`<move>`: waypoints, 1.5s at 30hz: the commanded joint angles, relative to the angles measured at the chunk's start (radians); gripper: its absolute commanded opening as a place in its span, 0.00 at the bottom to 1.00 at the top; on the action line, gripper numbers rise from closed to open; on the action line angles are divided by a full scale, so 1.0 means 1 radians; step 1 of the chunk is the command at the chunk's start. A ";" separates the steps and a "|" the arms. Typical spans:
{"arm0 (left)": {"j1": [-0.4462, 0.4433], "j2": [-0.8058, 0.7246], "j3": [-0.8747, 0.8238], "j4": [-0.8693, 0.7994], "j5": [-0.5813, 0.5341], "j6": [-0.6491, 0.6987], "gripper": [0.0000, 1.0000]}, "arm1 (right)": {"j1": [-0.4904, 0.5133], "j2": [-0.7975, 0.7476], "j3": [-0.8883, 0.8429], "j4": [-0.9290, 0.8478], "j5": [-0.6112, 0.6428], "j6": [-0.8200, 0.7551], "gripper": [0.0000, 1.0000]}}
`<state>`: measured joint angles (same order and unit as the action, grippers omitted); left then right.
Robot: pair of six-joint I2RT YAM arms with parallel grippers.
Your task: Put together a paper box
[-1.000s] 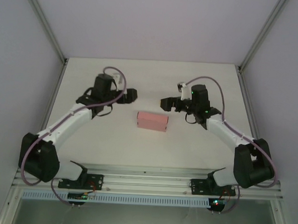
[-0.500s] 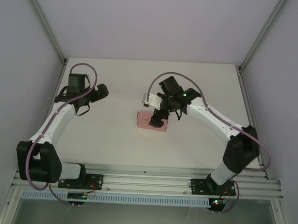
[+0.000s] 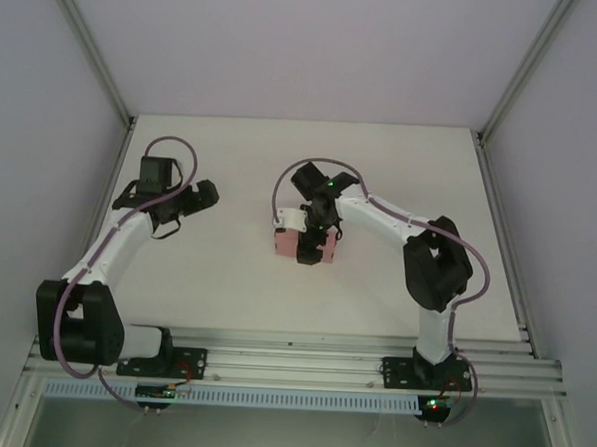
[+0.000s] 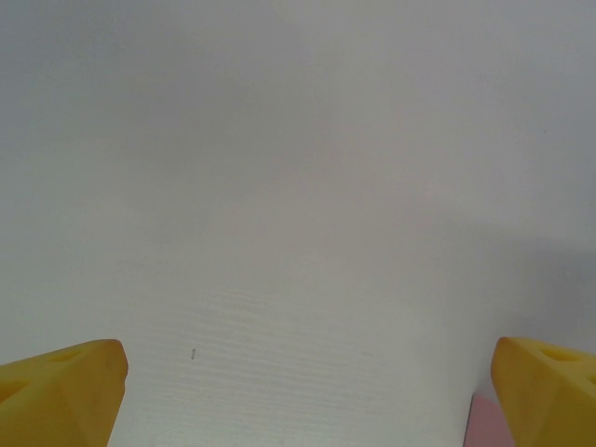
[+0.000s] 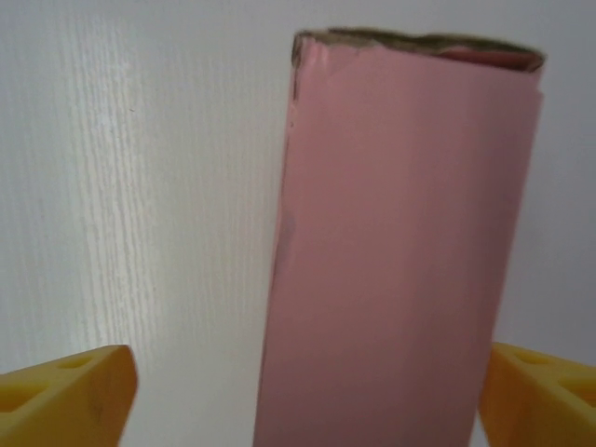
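Observation:
The paper box is a small pink rectangular box lying flat at the middle of the white table. My right gripper hangs straight over it and hides its middle part. In the right wrist view the box runs lengthwise away from me, with a frayed open end at the far side. The right gripper stands open astride it; the right yellow fingertip is close beside the box's edge and the left fingertip is well clear of it. My left gripper is open over bare table to the left.
The white table is bounded by grey walls with metal corner posts at the back. An aluminium rail carrying both arm bases runs along the near edge. A pink sliver of the box shows by the left gripper's right fingertip.
My right arm swung left and came down over the pink box, straddling it, and its jaws narrowed slightly. My left arm pulled back to the left, away from the box.

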<state>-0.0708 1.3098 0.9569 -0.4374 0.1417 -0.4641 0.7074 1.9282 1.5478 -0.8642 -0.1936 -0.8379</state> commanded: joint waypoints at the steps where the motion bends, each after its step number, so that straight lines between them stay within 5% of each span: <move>1: 0.007 -0.036 -0.013 0.008 0.009 0.010 1.00 | 0.002 0.057 0.046 -0.014 0.041 -0.002 0.83; 6: 0.007 -0.055 -0.030 0.019 0.021 0.018 1.00 | 0.006 0.082 0.059 -0.038 0.015 0.008 0.63; 11: 0.007 -0.077 -0.037 0.034 0.032 0.024 1.00 | 0.001 0.043 0.058 -0.005 0.038 0.018 0.29; 15: 0.007 -0.090 -0.042 0.035 0.022 0.027 1.00 | -0.001 -0.003 0.055 0.030 0.085 0.017 0.19; 19: 0.007 -0.103 -0.046 0.036 0.001 0.027 1.00 | 0.006 -0.062 0.024 0.153 0.247 -0.006 0.20; 23: 0.008 -0.113 -0.052 0.035 -0.013 0.022 1.00 | 0.030 -0.120 -0.105 0.500 0.468 -0.127 0.21; 29: 0.009 -0.124 -0.061 0.041 -0.020 0.015 1.00 | 0.036 -0.086 -0.239 0.845 0.588 -0.347 0.25; 35: 0.009 -0.128 -0.068 0.041 -0.014 0.012 1.00 | 0.044 -0.031 -0.329 1.034 0.502 -0.349 0.27; 42: 0.008 -0.138 -0.070 0.033 -0.022 0.006 1.00 | 0.042 0.017 -0.349 1.012 0.501 -0.315 0.31; 45: 0.009 -0.136 -0.073 0.032 -0.024 0.002 1.00 | 0.048 0.019 -0.348 0.950 0.539 -0.283 0.42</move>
<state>-0.0689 1.1915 0.8909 -0.4084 0.1329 -0.4564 0.7471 1.9430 1.2018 0.1074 0.3176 -1.1507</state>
